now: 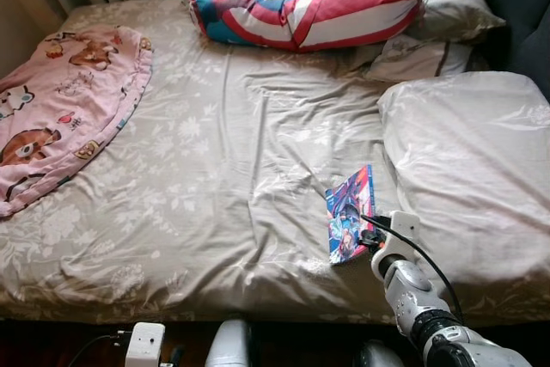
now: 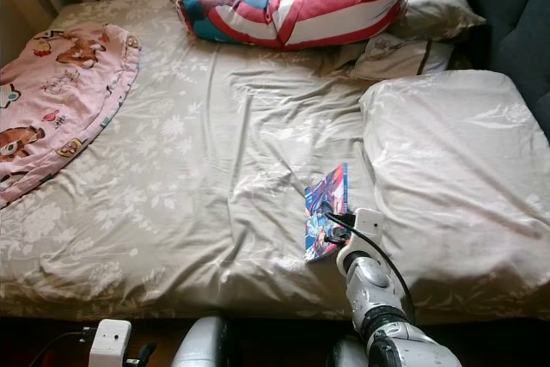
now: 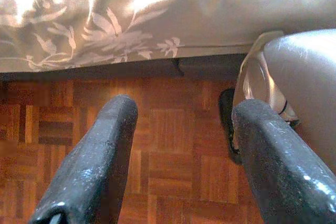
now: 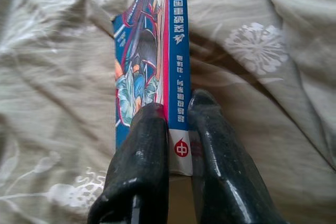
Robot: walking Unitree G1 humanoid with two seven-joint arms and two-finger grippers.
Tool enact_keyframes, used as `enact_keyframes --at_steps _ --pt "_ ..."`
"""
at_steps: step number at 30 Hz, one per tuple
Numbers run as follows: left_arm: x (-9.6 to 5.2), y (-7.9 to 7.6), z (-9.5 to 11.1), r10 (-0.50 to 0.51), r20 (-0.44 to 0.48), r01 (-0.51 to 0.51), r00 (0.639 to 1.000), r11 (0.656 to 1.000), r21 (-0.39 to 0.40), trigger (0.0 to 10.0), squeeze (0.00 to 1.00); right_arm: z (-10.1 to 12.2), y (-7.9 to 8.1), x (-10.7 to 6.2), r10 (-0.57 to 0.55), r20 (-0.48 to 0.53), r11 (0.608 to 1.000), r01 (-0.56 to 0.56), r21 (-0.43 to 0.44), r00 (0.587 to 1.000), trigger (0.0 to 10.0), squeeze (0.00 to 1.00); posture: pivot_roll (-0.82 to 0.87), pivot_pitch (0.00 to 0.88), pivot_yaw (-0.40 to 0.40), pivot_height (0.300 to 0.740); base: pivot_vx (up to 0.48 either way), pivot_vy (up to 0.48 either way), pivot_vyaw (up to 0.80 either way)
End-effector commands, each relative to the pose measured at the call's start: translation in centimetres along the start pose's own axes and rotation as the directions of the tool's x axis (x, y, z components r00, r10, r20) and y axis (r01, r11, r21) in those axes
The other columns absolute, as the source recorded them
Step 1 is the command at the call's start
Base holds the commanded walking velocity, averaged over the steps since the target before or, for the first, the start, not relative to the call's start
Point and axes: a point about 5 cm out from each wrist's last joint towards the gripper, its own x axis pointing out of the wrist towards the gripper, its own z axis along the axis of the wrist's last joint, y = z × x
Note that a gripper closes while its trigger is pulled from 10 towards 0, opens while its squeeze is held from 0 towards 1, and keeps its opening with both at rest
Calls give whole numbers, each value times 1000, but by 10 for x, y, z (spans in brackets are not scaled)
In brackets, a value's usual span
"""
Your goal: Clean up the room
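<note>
The robot's right hand (image 4: pixel 176 135) is pinching a comic book (image 1: pixel 351 214) at the near edge of the bed (image 1: pixel 215 178), its two black fingers (image 4: pixel 142 150) pressing on either side of the book's lower end, one on the cover and one behind the blue spine. The book is standing tilted up on its edge, just beside the large grey pillow (image 1: pixel 473 161) to its right; its cover is showing colourful cartoon figures in blue, red and pink, and the spine is carrying printed characters with a red round mark near the bottom. The left hand (image 3: pixel 181 150) is hanging low beside the bed frame over a wooden parquet floor (image 3: pixel 157 150), its fingers spread wide with nothing between them. A red, white and blue striped bolster (image 1: pixel 309 2) is lying across the head of the bed, and a pink cartoon-print blanket (image 1: pixel 60 109) is draping over the far left side.
</note>
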Motion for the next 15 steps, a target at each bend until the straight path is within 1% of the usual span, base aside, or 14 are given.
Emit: enact_keyframes --at_steps 1,4,7,8,9,10,11,15 --pt "-5 6 -9 7 -29 -7 1000 1000 15 10000 0 -8 0 -2 -6 -13 1000 6 5 1000 10000 0 113 242 111 657 0 0 0" --pt "-6 7 -10 8 -33 -8 999 1000 16 10000 0 -7 2 -2 0 -10 1000 0 -19 1000 10000 0 115 243 110 657 0 0 0" --pt "-6 7 -10 9 -33 -9 999 1000 15 10000 0 -6 2 -1 -1 -5 1000 1 -21 1000 10000 0 115 243 110 657 0 0 0" --pt "-5 7 -9 10 -33 -10 999 1000 15 10000 0 -4 1 -1 -7 2 1000 7 -24 1000 10000 51 116 243 109 657 0 0 0" --pt "-5 7 -9 10 -33 -10 999 1000 15 10000 0 -3 1 -1 -9 4 1000 9 -25 1000 10000 306 116 243 109 657 0 0 0" --pt "-5 8 -9 10 -33 -10 999 1000 14 10000 0 -2 1 -1 -11 7 1000 11 -27 1000 10000 678 116 243 109 657 0 0 0" --pt "-5 7 -9 10 -35 -9 999 1000 14 10000 0 0 -1 0 -16 14 999 16 -37 1000 10000 831 116 243 109 657 0 0 0" --pt "-5 7 -9 9 -36 -8 999 1000 15 10000 0 2 -1 0 -19 17 999 20 -42 1000 10000 831 114 244 109 657 0 0 0"
